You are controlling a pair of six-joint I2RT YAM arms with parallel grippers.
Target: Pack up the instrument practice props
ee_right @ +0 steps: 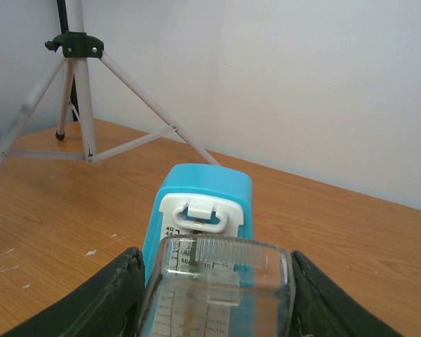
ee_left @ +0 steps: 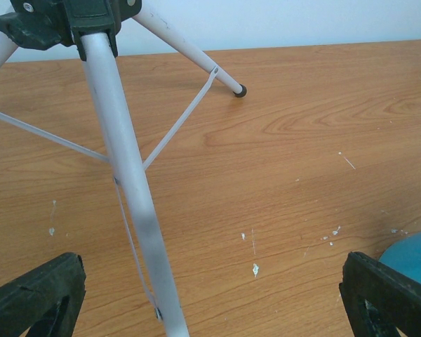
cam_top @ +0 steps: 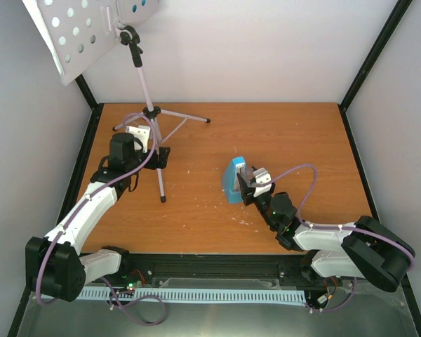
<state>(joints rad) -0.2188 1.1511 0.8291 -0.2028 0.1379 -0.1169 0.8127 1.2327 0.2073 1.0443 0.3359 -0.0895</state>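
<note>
The white perforated music stand [cam_top: 74, 35] stands at the far left on its thin grey tripod [cam_top: 154, 116]. Some blue shows through a few of its holes. My left gripper [cam_top: 154, 153] is open, its jaws wide apart on either side of the front tripod leg [ee_left: 126, 182], not touching it; in the left wrist view the gripper [ee_left: 210, 302] shows only black fingers [ee_left: 35, 298] low in the corners. My right gripper [cam_top: 250, 187] is shut on the clear cover [ee_right: 217, 288], held against the front of the light-blue metronome [ee_right: 203, 189], which stands mid-table [cam_top: 233, 181].
The wooden table [cam_top: 266, 133] is walled on three sides by white panels with black corner posts [cam_top: 368, 60]. The tripod's far foot [ee_left: 241, 90] rests on the table. The metronome's blue edge [ee_left: 417, 253] shows to the right of my left gripper.
</note>
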